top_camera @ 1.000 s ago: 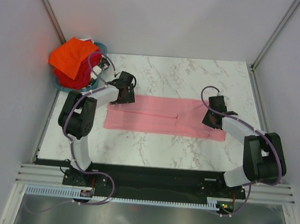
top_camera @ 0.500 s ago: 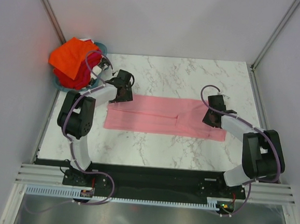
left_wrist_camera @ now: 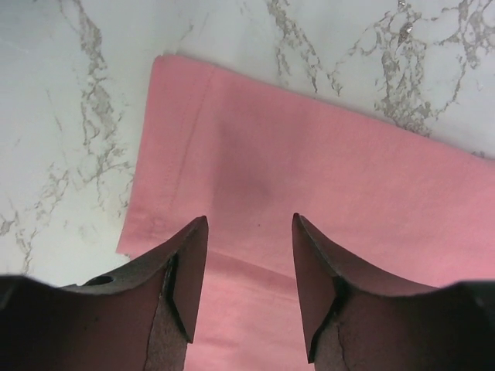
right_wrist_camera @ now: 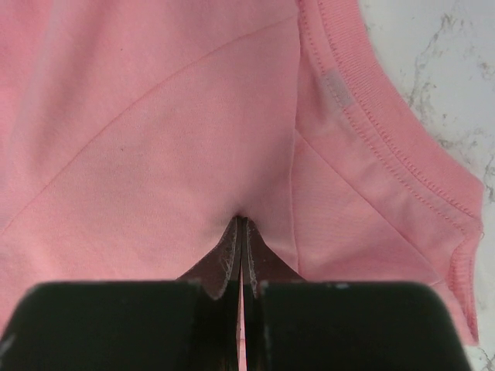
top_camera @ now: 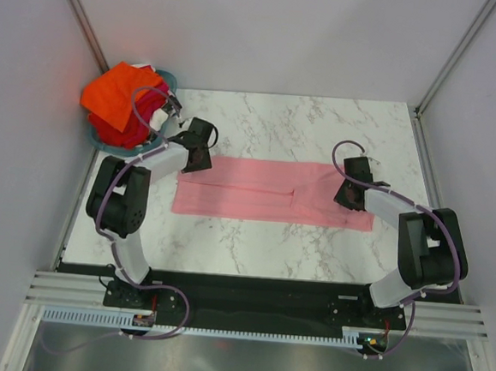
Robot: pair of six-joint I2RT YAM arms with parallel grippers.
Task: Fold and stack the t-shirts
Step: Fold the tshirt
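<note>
Over the table from above: shows pink shirt (top_camera: 268, 203) flat, a strip from 9 to 3 o'clock; other shirts (top_camera: 117, 98) heaped at 10. Left wrist: finds left gripper (left_wrist_camera: 249, 219) spread above a corner, holding nothing. Right wrist: finds right gripper (right_wrist_camera: 241, 220) pinched shut on cloth by collar. Soft, light, limp; grab corners.

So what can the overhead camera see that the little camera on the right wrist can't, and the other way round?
Only the overhead view shows the teal round basket heaped with a bright orange cloth t-shirt and a red cloth t-shirt, plus the left gripper, open at the left end of the light pink cloth t-shirt, which lies in a long strip. Only the right wrist view shows its ribbed stitched collar, a small pale label patch and cloth puckering at the pinch. Both show the pink shirt, the right gripper shut on it, and the white marble table.
</note>
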